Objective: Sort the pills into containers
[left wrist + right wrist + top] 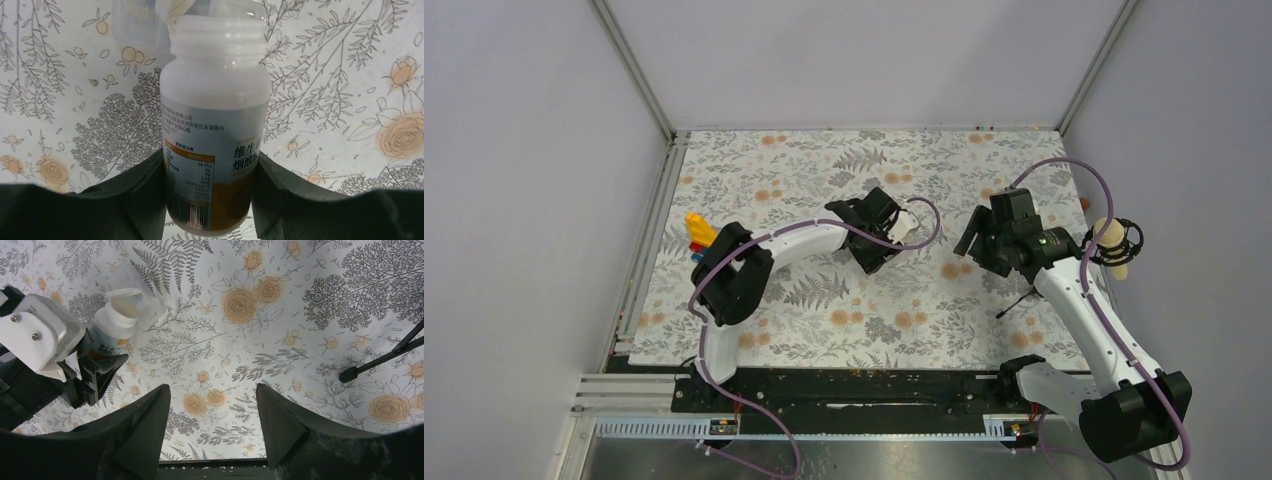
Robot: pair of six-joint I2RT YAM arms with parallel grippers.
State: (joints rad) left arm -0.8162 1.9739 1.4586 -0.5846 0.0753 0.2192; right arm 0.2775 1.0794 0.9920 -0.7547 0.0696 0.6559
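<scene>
Matte black left fingers [130,205] around frosted cylindrical pill bottle [215,125], ribbed neck

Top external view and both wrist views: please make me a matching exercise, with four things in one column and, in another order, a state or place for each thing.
Column one
1. pill bottle
2. left gripper
3. right gripper
4. toy blocks

Column two
A. open, holding nothing
B. near the left edge of the flowered mat
C. mouth uncovered
D. shut on the pill bottle

Right pairs: 1-C, 2-D, 3-A, 4-B.
</scene>
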